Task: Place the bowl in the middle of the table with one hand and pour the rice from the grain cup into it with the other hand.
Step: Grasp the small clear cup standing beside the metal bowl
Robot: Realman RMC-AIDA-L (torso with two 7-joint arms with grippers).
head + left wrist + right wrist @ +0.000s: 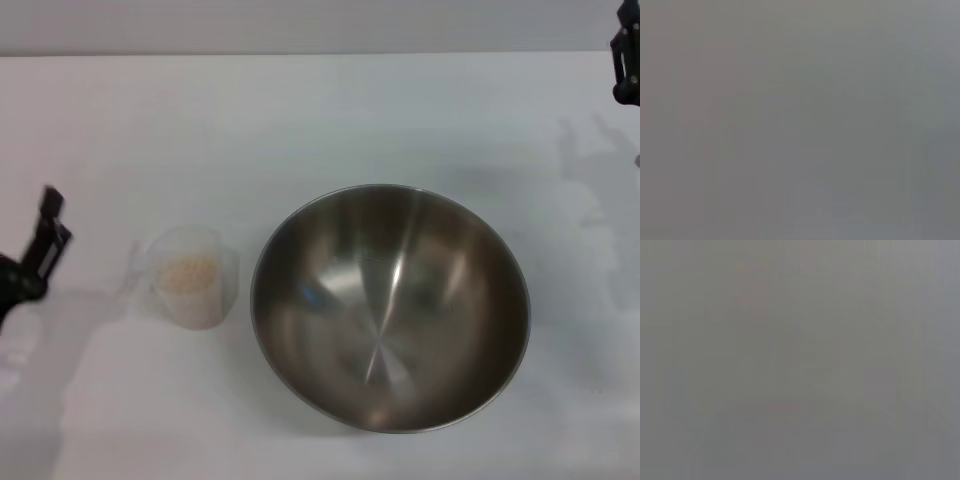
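Left gripper (45,235): we see it at the left edge of the table, a little apart from the grain cup and holding nothing; we cannot tell how far its fingers are spread, because only a dark part of it shows.
Right gripper (625,65): it is at the far right corner, well apart from everything, and we cannot tell its opening either.
Wrist views: both give us only a flat grey field, so we take nothing from them.
Bowl (390,305): it stands upright on the table (320,110), about in the middle and a bit toward the near side; inside it is empty.
Grain cup (190,278): it stands upright just to the left of the bowl, close to it but not touching, as far as we can see.
Rice (188,273): it lies in the cup as a pale heap.
Step in hand: we judge that the bowl is placed and the left arm must now take the cup.
How to do it well: we should close on the cup wall firmly but gently, keep it upright while lifting, bring the lip above the bowl, then tilt slowly.
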